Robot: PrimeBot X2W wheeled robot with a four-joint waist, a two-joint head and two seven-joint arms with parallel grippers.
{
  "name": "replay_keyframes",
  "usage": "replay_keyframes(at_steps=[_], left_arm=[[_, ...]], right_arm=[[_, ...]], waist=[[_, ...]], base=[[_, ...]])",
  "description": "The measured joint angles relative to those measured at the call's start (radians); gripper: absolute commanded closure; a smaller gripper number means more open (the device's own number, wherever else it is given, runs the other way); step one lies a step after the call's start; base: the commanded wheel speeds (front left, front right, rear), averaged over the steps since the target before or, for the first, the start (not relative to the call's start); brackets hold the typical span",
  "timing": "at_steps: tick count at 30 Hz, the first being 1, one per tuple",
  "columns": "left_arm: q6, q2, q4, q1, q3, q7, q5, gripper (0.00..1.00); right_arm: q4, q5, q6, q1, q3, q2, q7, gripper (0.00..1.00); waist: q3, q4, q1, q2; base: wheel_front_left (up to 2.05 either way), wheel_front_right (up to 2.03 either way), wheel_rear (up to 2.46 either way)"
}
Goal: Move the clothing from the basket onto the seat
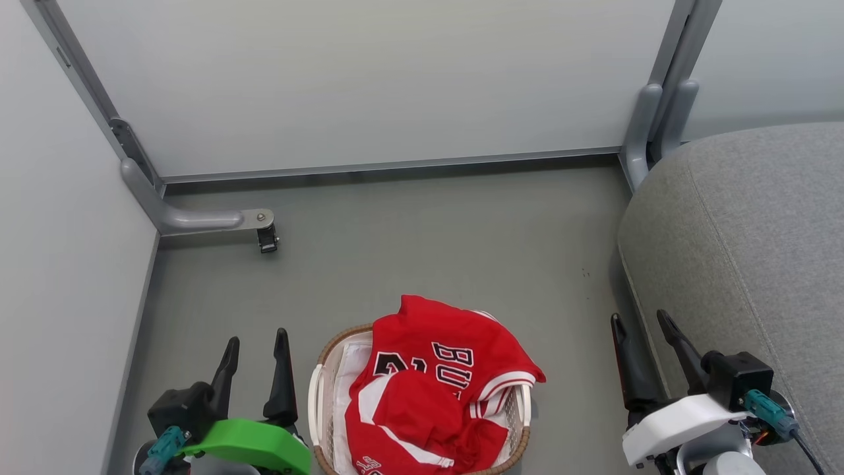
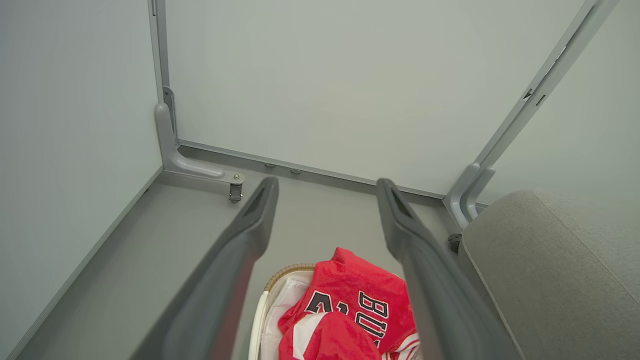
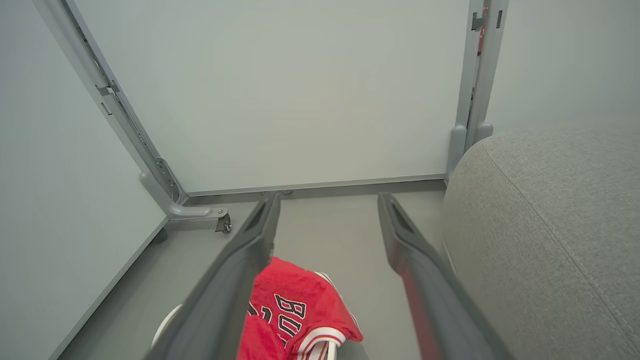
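Clothing (image 1: 428,389) heaps over the basket (image 1: 335,341), while left claw (image 1: 257,336) and right claw (image 1: 639,316) gape wide, empty.

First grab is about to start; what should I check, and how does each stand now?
Left gripper open, holding nothing: ok.
Right gripper open, holding nothing: ok.
Clothing piled in the basket, between both grippers: ok.
Clothing wholly inside it: not ok, one edge drapes outside.
Seat on the robot's right, beside the right gripper: ok.
How many garments: cannot tell.
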Motion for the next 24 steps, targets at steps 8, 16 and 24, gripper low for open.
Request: replay_keyframes(at_steps=[8,16,24], left_arm=[[0.007,0.001,0.015,0.0,-0.008,-0.016,0.049,0.0],[0.008,0.001,0.032,0.0,-0.016,-0.029,0.091,0.0],[0.009,0.001,0.048,0.0,-0.021,-0.037,0.11,0.0]], right_arm=[[-0.001,-0.061,0.0,0.001,0.0,0.0,-0.014,0.0],[-0.001,-0.117,0.0,0.002,0.002,-0.001,-0.029,0.0],[0.001,-0.138,0.0,0.002,0.003,-0.001,-0.035,0.0]], waist=[[0.0,0.004,0.0,0.0],[0.001,0.008,0.0,0.0],[0.002,0.008,0.0,0.0]], base=[[0.0,0.0,0.0],[0.0,0.0,0.0],[0.0,0.0,0.0]])
